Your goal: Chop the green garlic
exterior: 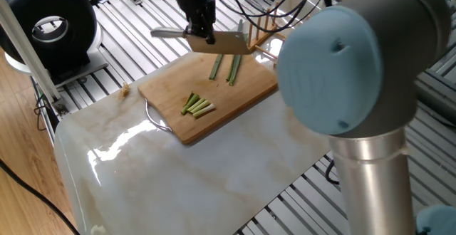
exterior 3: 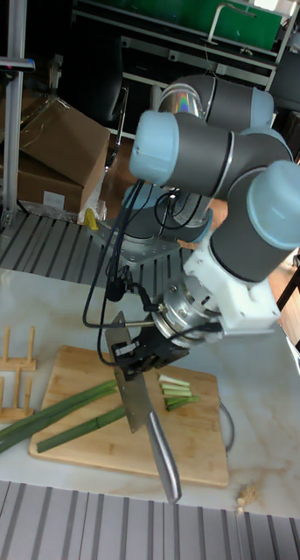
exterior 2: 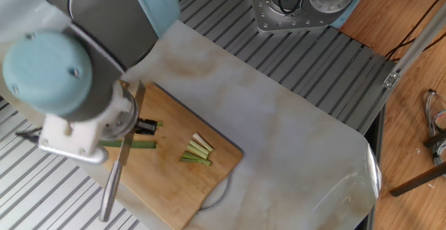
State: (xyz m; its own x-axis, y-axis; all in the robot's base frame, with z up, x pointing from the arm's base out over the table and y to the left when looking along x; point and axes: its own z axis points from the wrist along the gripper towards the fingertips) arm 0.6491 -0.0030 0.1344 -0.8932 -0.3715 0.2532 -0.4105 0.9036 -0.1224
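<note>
Green garlic (exterior: pixel 224 68) lies in three long stalks on the wooden board (exterior: pixel 242 96) right under the gripper (exterior: pixel 201 30), which pinches a big knife (exterior: pixel 214 42) held up above them, and short cut pieces (exterior: pixel 197 106) lie nearer the board's front edge with bare white table (exterior: pixel 178 178) all around. In the other fixed view the arm hides most of the stalks (exterior 2: pixel 143 144) and the knife (exterior 2: pixel 122 164) points down past the board's edge, with the cut pieces (exterior 2: pixel 197 150) off to the side. In the tall fixed view the gripper (exterior 3: pixel 145 350) is closed tight on the knife (exterior 3: pixel 143 411), whose blade hangs over the stalks (exterior 3: pixel 75 411) just beside the wooden peg rack (exterior 3: pixel 11 363), and the cut pieces (exterior 3: pixel 176 391) lie to the right of the knife.
</note>
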